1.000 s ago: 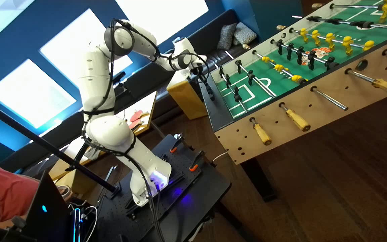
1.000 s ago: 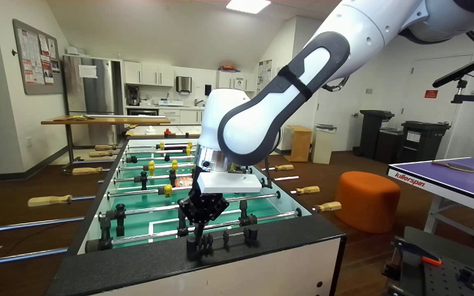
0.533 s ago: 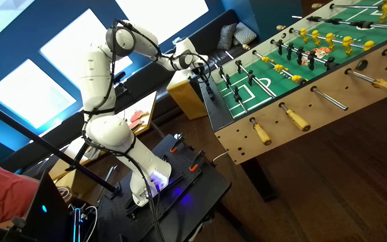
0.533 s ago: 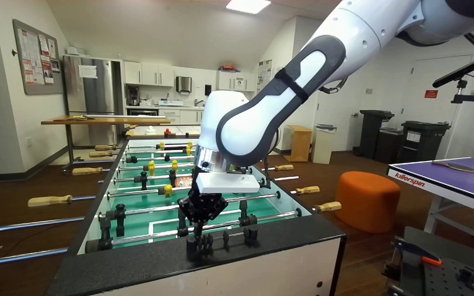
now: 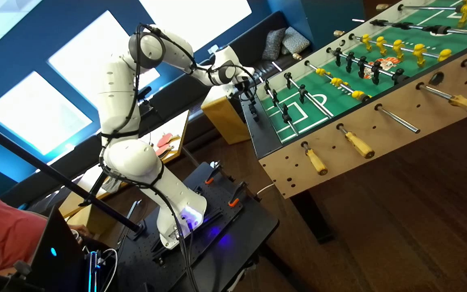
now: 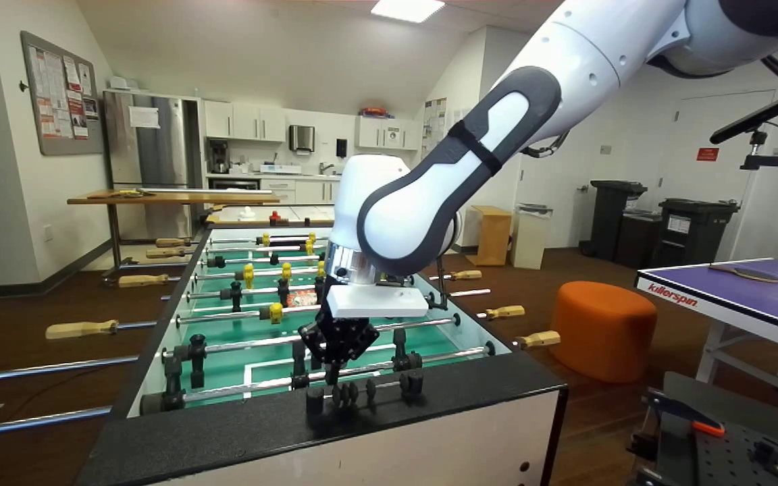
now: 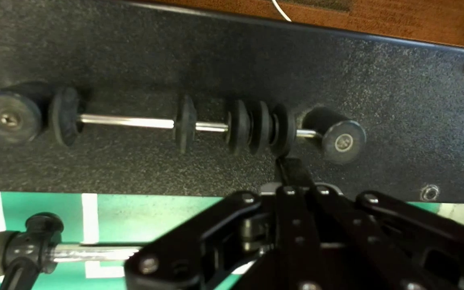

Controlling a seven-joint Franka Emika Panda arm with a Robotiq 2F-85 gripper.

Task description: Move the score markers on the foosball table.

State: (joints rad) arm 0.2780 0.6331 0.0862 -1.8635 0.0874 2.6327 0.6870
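- In the wrist view, the gripper [image 7: 294,171] enters from the bottom, and its fingers look pressed together, with nothing pinched between them.
- Just ahead of the fingertips lie the score markers [image 7: 260,128]: 5 black discs on a metal rod [image 7: 127,121], mounted on the black end board of the foosball table [image 7: 115,52].
- The long axis of this rod runs crosswise to the gripper. The nearest disc is almost directly before the tips; in this view 2 more stand just to its left, 1 is farther left, and the last is well apart, beside the far post [image 7: 11,117].
- Slightly right of the tips, a short bare piece of rod leads to the near post [image 7: 343,141]. I judge that the coming push turns on this gap: to send discs left along the axis, the tips should enter there; on a disc's edge they may slip.
- In an exterior view, the gripper [image 6: 332,378] points down at the score markers [image 6: 353,393] from the side of the playfield [image 6: 227,368]. Whether it touches the nearest disc, I cannot tell.
- In an exterior view, the gripper [image 5: 251,100] is over the same table end; the discs are too small there to separate.
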